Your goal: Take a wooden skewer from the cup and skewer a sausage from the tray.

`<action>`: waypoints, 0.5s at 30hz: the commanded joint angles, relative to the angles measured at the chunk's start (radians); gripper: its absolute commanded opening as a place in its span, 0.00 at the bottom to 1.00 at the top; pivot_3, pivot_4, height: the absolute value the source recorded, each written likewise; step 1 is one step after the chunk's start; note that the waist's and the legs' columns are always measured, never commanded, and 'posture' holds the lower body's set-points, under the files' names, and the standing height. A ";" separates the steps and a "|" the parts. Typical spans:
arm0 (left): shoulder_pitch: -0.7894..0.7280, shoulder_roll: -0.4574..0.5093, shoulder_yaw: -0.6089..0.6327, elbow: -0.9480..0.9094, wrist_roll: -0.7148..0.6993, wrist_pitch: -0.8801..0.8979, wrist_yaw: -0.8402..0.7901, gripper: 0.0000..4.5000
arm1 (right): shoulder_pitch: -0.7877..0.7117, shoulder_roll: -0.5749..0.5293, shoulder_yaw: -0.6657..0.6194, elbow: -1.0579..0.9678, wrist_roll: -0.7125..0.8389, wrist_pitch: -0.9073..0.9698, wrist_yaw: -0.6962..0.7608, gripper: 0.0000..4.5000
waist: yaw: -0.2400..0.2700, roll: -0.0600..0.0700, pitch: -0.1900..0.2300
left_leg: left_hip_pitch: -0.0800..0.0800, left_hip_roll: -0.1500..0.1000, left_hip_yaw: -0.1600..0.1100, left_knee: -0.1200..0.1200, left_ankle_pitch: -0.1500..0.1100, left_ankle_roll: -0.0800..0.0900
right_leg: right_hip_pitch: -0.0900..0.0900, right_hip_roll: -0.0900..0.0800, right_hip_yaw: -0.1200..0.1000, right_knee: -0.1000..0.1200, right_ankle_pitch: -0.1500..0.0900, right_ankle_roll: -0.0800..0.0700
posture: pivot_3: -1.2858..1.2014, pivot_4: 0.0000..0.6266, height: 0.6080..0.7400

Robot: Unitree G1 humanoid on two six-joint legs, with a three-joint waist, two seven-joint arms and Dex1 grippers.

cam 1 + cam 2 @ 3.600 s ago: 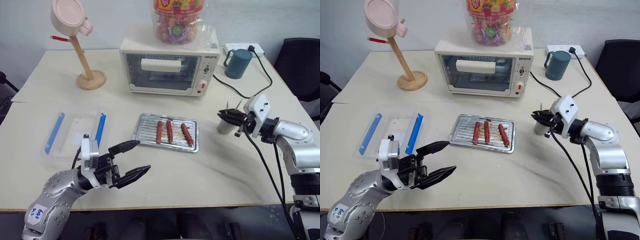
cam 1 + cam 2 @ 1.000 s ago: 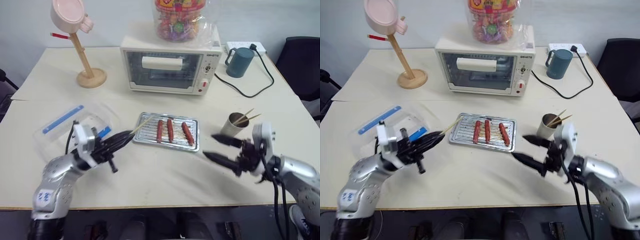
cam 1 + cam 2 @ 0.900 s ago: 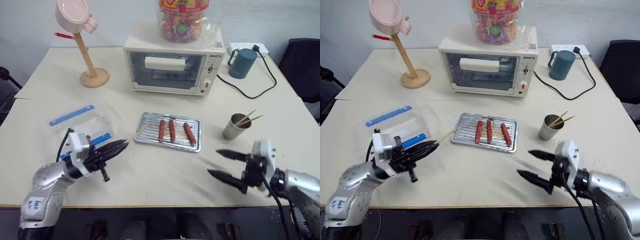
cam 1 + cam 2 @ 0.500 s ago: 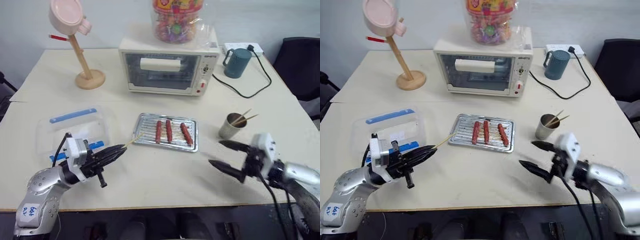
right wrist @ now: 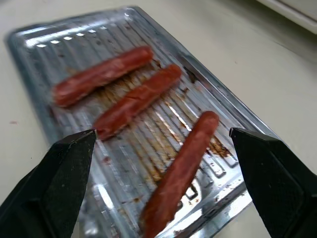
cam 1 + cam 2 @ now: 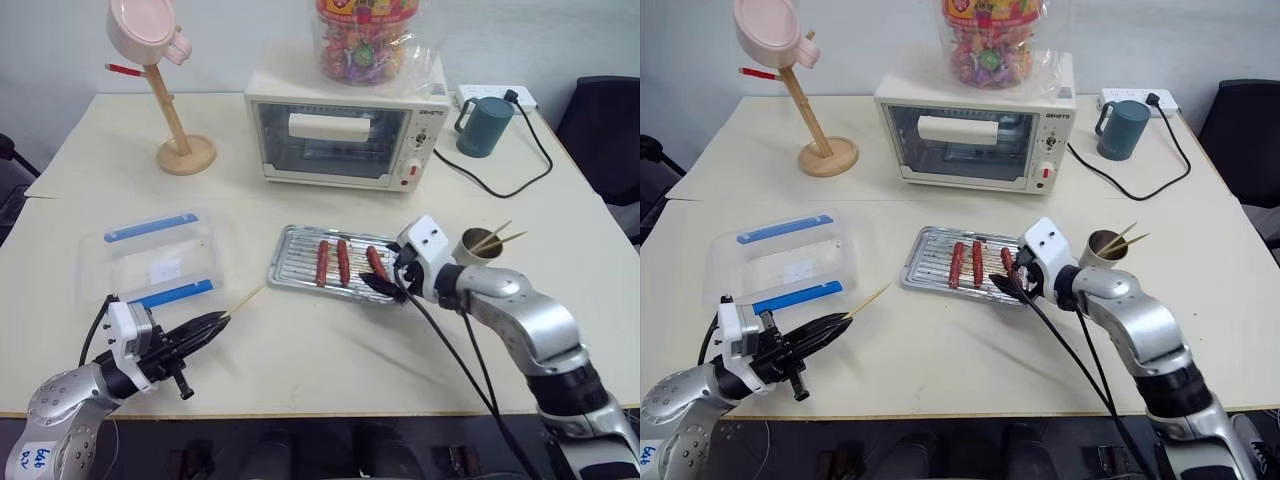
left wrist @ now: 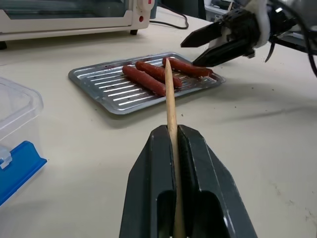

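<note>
— Three sausages lie side by side in the tray [image 6: 290, 262]; which one sits at the right claw [image 6: 385, 281]?

— The sausage [image 5: 181, 166] nearest that claw lies between its two spread fingers, which stand wide open over the tray's near right corner with nothing held. Whether a fingertip touches the tray I cannot tell.

— And the wooden skewer [image 7: 170, 99]?

— Clamped in the left claw [image 6: 208, 325], whose fingers are shut tight on it. The stick juts out past the fingertips, its pointed end aimed toward the tray and well apart from it, above the surface [image 6: 300, 350].

— Where is the cup [image 6: 470, 249]?

— Just beyond the right claw's wrist, to its outer side, standing on the surface with a couple more skewers leaning out of it.

— Anything else near the left claw?

— A clear plastic box [image 6: 155, 258] with blue clips sits just ahead of it. Farther back, beyond the tray, stand a white toaster oven [image 6: 345, 125] with a jar of sweets [image 6: 370, 35] on top, a teal mug [image 6: 482, 126], and a pink cup [image 6: 142, 30] on a wooden stand [image 6: 180, 135].
</note>
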 commanded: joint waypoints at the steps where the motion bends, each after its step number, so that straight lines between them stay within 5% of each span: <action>1: 0.002 -0.010 0.003 -0.037 -0.007 -0.015 0.011 0.00 | -0.020 0.019 0.033 0.010 -0.055 -0.006 -0.009 0.99 | -0.001 0.000 0.000 | 0.000 0.000 0.000 0.000 0.000 0.000 | -0.001 0.000 0.000 0.001 0.000 0.000 | 0.52 0.24 1.00; 5: -0.002 -0.015 0.000 -0.038 -0.005 -0.016 0.017 0.00 | -0.016 0.042 0.028 0.026 -0.080 -0.018 -0.011 0.99 | -0.001 0.000 0.000 | -0.002 0.000 0.002 0.001 0.000 0.000 | -0.004 0.000 0.001 0.004 0.000 0.000 | 0.52 0.24 1.00; 15: -0.008 -0.020 -0.009 -0.038 -0.006 -0.021 0.024 0.00 | 0.004 0.072 0.019 0.059 -0.122 -0.036 -0.004 0.48 | -0.002 0.000 0.000 | -0.001 0.000 0.003 0.001 0.002 -0.002 | -0.005 0.000 0.003 0.008 0.000 0.000 | 0.52 0.24 1.00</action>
